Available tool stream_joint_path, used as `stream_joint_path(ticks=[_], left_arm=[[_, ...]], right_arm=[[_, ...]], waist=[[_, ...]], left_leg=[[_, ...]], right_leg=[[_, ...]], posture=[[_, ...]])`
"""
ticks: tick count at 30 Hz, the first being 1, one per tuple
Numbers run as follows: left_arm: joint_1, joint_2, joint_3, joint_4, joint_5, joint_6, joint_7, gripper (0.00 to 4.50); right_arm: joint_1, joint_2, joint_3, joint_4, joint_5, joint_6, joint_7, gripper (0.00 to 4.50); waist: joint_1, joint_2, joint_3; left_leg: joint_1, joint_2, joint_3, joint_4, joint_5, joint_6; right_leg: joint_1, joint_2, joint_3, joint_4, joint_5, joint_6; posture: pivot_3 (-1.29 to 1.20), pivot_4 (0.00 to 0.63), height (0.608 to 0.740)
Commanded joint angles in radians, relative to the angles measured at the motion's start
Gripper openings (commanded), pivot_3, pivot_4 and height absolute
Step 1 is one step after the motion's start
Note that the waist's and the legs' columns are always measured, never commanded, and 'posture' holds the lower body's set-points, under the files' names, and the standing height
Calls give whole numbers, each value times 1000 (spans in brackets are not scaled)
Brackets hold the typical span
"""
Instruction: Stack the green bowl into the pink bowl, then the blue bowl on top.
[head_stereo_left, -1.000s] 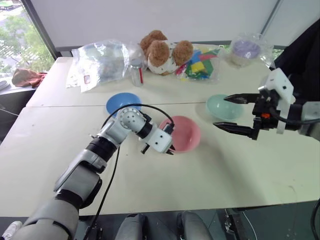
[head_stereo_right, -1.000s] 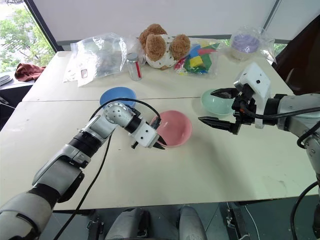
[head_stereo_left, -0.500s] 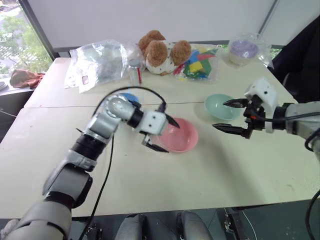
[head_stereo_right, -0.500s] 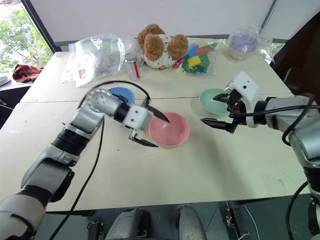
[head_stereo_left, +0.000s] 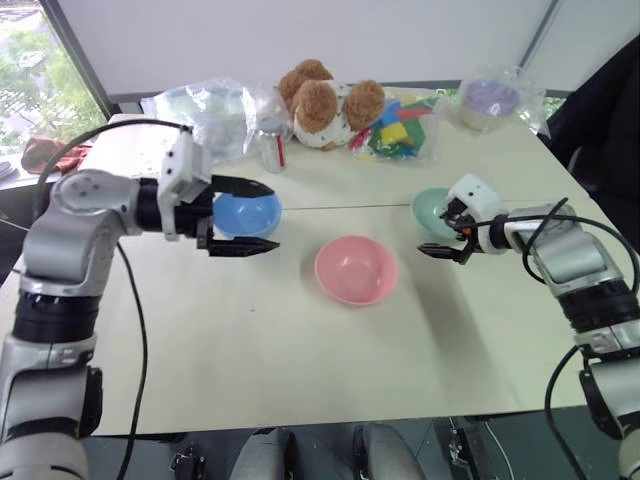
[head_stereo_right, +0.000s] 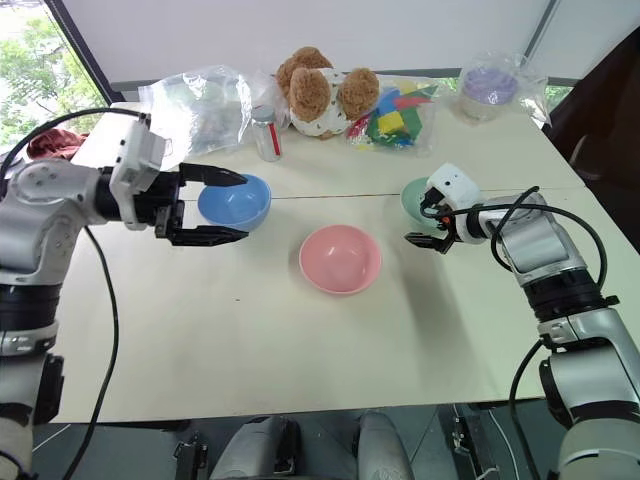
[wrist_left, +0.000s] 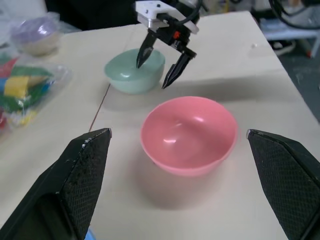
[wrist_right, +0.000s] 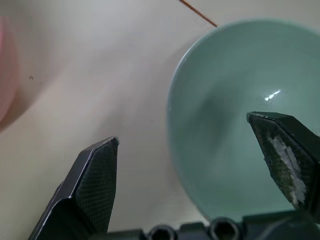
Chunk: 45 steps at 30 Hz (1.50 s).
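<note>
Straddling the near rim of the green bowl (head_stereo_right: 420, 200), the right gripper (head_stereo_right: 432, 226) is standing with its jaws wide, one finger over the bowl's hollow and one outside, gripping nothing. The left gripper (head_stereo_right: 222, 206) is hanging wide open and empty just in front of the blue bowl (head_stereo_right: 236, 201). The pink bowl (head_stereo_right: 340, 258) is lying empty between them on the table (head_stereo_right: 300, 350). All three bowls are sitting apart and unstacked.

Lab-like test room: plain table (head_stereo_left: 300, 340), whiteboard wall (head_stereo_left: 300, 40), bagged props (head_stereo_left: 200, 115)
</note>
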Motion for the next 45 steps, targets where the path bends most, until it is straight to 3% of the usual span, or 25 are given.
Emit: stream_joint_path(ticks=[1,7,8,13,17,22,36,40,45], left_arm=[[65,29,89,-110,-70,53,62,4500],[172,46,156,-199,-114,91,158,4500],[185,51,168,-205,-123,97,169,4500],[247,90,218,-208,-146,107,193,4500],[276,106,230,-195,-150,102,202,4500],[265,108,211,-150,-132,73,202,4500],[297,121,205,-161,-117,39,227,4500],[318,130,208,-170,-116,40,241,4500],[322,132,178,-142,-65,2,267,4500]], right_arm=[[-55,14,-3,98,-50,-64,27,3576],[-88,31,2,196,-109,-139,67,381],[-88,31,1,193,-117,-146,72,30],[-63,-35,-35,5,-117,-177,143,30],[-26,-101,-94,-334,17,-90,308,30],[-1,-106,-52,-600,86,-62,411,30],[-7,-18,154,-526,-73,-258,469,30],[-18,-6,140,-543,-51,-243,499,1447],[-43,8,85,-589,11,-162,509,4080]], waist=[[-1,0,0],[-3,0,0],[-4,0,0],[-3,1,0],[-1,3,1],[-2,2,1],[-2,2,1],[-2,2,1],[0,2,1]], left_leg=[[0,0,0,0,0,0],[0,0,0,0,0,-1],[0,0,0,0,0,-1],[1,0,0,-1,1,-1],[1,0,0,-1,1,-1],[2,1,-1,-1,0,0],[1,0,0,-1,0,-1],[1,0,0,-1,0,-1],[1,0,0,-1,0,-1]], right_leg=[[0,0,0,0,0,0],[0,0,1,0,0,0],[0,0,1,0,0,0],[0,-1,1,1,0,0],[-1,-2,1,1,0,0],[0,-1,1,1,0,0],[0,-3,0,0,0,0],[0,-3,0,1,0,0],[0,-3,0,1,0,0]], posture=[[0,150,740],[0,150,740],[0,150,740],[0,150,740],[0,150,740],[0,150,740],[0,150,740],[0,150,740],[0,150,740]])
